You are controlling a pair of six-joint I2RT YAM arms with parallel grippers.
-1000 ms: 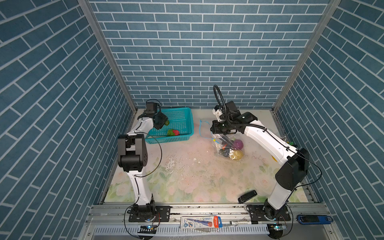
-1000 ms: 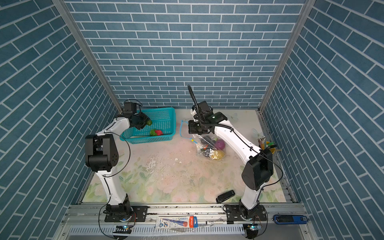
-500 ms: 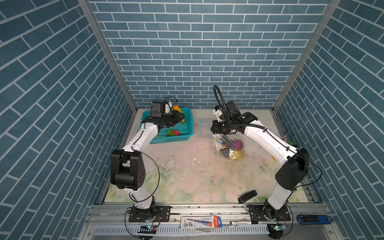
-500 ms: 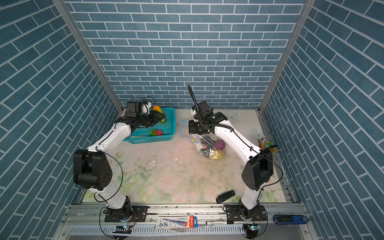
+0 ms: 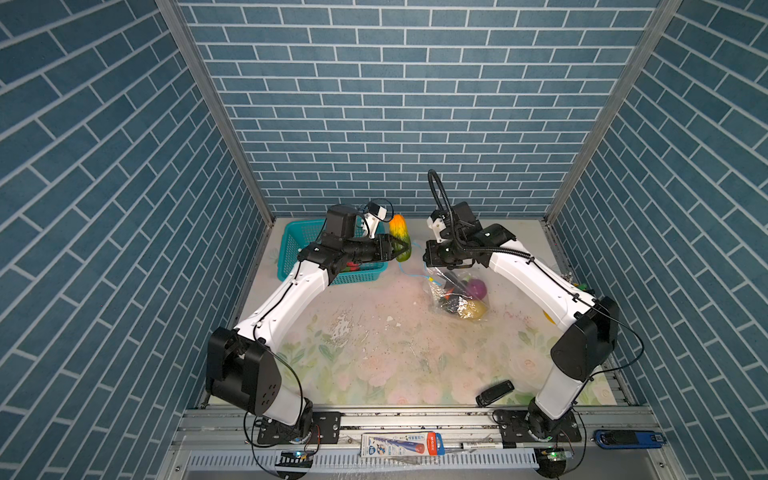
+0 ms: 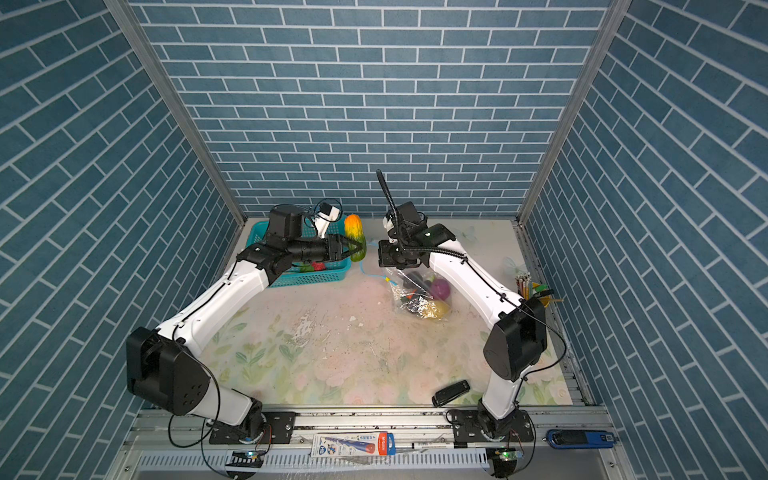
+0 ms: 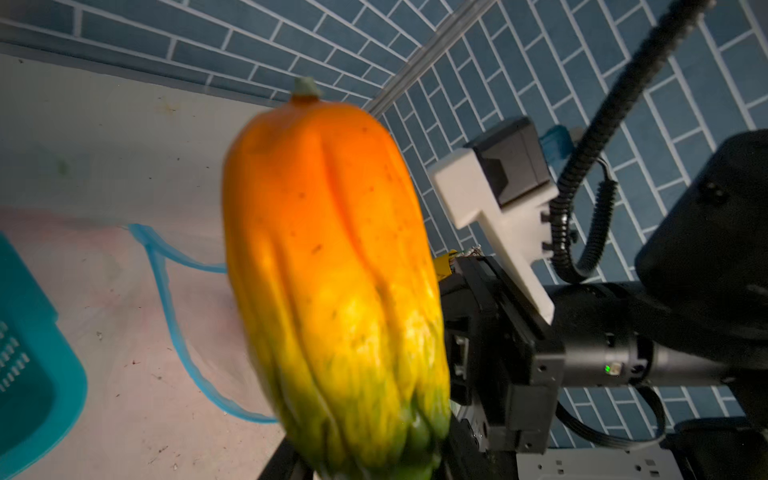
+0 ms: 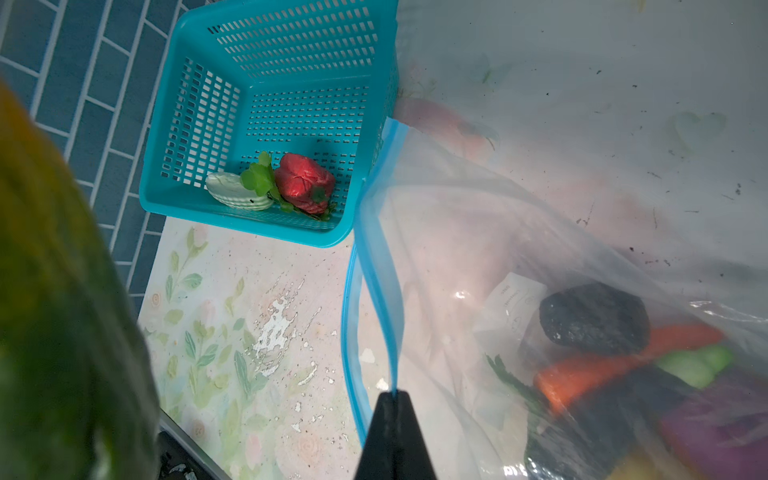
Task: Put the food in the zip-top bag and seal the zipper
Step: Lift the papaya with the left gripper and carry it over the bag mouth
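My left gripper [image 5: 397, 248] [image 6: 353, 247] is shut on the green end of a ridged orange-and-green fruit [image 5: 400, 235] [image 7: 332, 257], held upright in the air just right of the basket. The fruit also looms blurred in the right wrist view [image 8: 62, 299]. My right gripper [image 8: 392, 395] is shut on the zipper [image 8: 374, 249] [image 7: 166, 282], the blue strip, holding the zip-top bag [image 5: 457, 297] [image 6: 419, 299] mouth up and facing the fruit. Inside the bag lie a carrot [image 8: 582, 374], a dark eggplant [image 8: 594, 318], a green cucumber [image 8: 694, 365], a purple onion [image 5: 477, 286] and a yellow fruit [image 5: 473, 309].
The teal mesh basket [image 5: 297, 253] [image 8: 166, 124] stands at the back left with a red pepper [image 8: 303, 180] and a white-and-green vegetable [image 8: 237, 193] in it. A black remote [image 5: 494, 392] lies near the front edge. A holder of pencils [image 6: 525, 286] stands by the right wall.
My left arm has lifted the fruit out of the basket and swung right with it, close to the bag's mouth. The right gripper and bag have stayed put.
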